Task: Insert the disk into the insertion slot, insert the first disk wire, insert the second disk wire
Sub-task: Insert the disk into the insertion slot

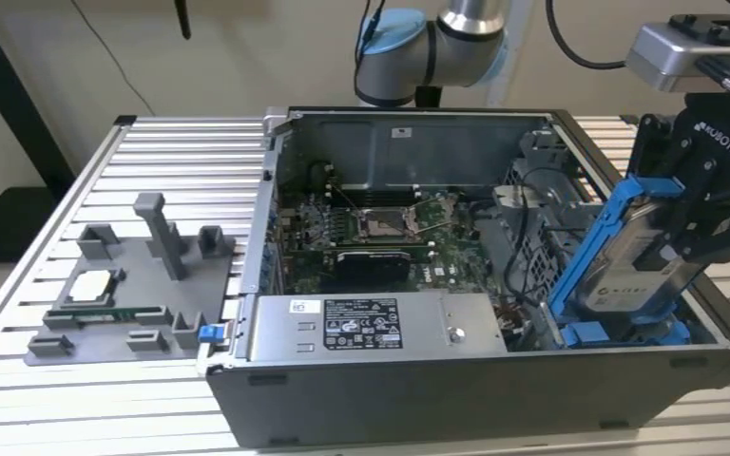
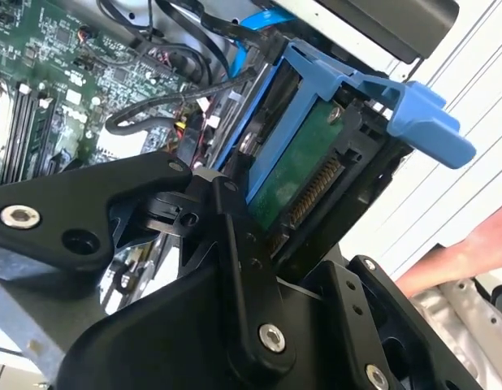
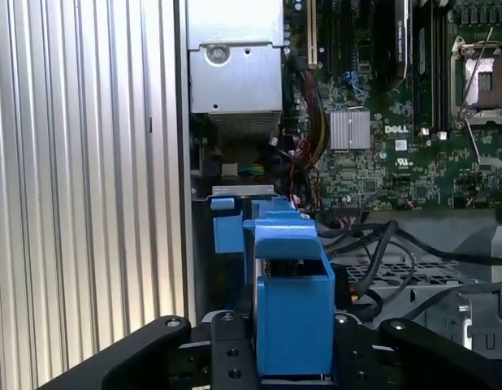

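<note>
Here, at the right edge of the exterior view, my black gripper [image 1: 688, 228] is clamped across the disk [image 1: 631, 277], a flat silver-grey hard drive with a white label clipped in a bright blue plastic carrier. It holds the drive on edge and tilted, the upper end leaning toward the exterior view's right. The lower end sits among the blue plastic fittings of the insertion slot [image 1: 591, 334], the narrow grey metal drive bay in the lower right corner of the open dark grey computer case [image 1: 467, 399]; whether it has bottomed out I cannot tell. The case lies on a ribbed aluminium table [image 1: 35, 399], with the green motherboard [image 1: 339, 223] at mid-frame and the silver labelled power-supply box [image 1: 378, 325] just left of the bay. In the second wrist view the drive's green circuit board [image 2: 300, 175] and its row of connector pins face outward, and a person's hand [image 2: 478, 248] shows beyond the case wall. By my reckoning the insertion is under way, not finished. Done well, it wants the carrier squared to the bay's rails before any push, a slow straight travel, and the loose black cables [image 3: 379, 253] beside the bay kept out from under the drive.
</note>
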Robot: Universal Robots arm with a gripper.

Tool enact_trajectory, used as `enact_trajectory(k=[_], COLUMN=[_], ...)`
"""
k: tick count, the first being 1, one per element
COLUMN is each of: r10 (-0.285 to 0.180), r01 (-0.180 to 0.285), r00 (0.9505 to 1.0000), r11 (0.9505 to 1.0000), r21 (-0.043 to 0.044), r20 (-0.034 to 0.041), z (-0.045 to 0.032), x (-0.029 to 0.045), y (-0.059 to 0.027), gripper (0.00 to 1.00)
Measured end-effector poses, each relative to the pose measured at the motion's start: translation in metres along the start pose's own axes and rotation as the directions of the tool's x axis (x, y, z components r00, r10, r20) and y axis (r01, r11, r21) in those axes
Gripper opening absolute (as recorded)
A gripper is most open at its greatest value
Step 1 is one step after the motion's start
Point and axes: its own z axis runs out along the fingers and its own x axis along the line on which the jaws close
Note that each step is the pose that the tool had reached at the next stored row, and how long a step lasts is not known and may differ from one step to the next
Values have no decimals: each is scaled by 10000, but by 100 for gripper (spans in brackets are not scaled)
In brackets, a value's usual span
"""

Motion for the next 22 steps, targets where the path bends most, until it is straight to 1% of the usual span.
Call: enact_trajectory(k=[6, 15, 22], r10=[8, 12, 12], r01=[-8, -12, -12], r00=[10000, 10000, 10000], r11=[10000, 10000, 10000], r21=[-1, -1, 0], r20=[1, 0, -1], z=[58, 208, 219], x=[18, 24, 24], y=[-3, -9, -10], gripper=[0, 0, 0])
